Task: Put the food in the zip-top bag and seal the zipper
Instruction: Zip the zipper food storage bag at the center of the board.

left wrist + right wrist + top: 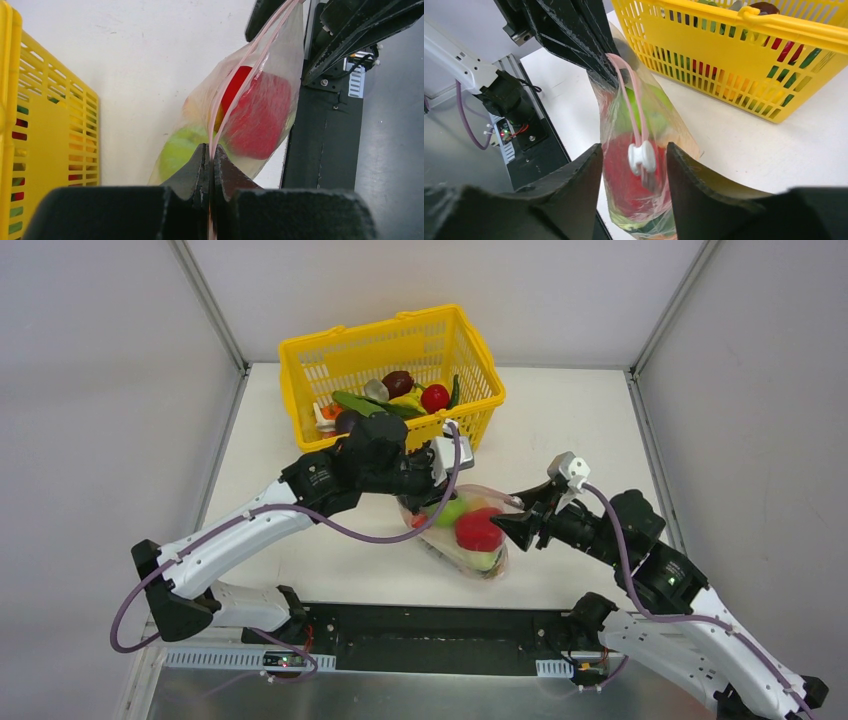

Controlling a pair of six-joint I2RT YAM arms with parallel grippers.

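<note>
The zip-top bag (497, 562) hangs from my left gripper above the table's near middle. It holds food: a red piece (478, 530) and a green apple (450, 510). My left gripper (428, 478) is shut on the far end of the pinkish zipper (235, 95), the fingertips pinched flat on the strip (212, 150). My right gripper (634, 156) is open. Its fingers stand either side of the white slider (642, 157) on the zipper (626, 95), apart from it. The mouth strips gape between slider and left gripper.
The yellow basket (300, 370) stands behind the bag at the back centre, with several toy fruits and vegetables (434, 397) in it. Its wall fills the left of the left wrist view (45, 125). The black base plate (420, 625) runs along the near edge.
</note>
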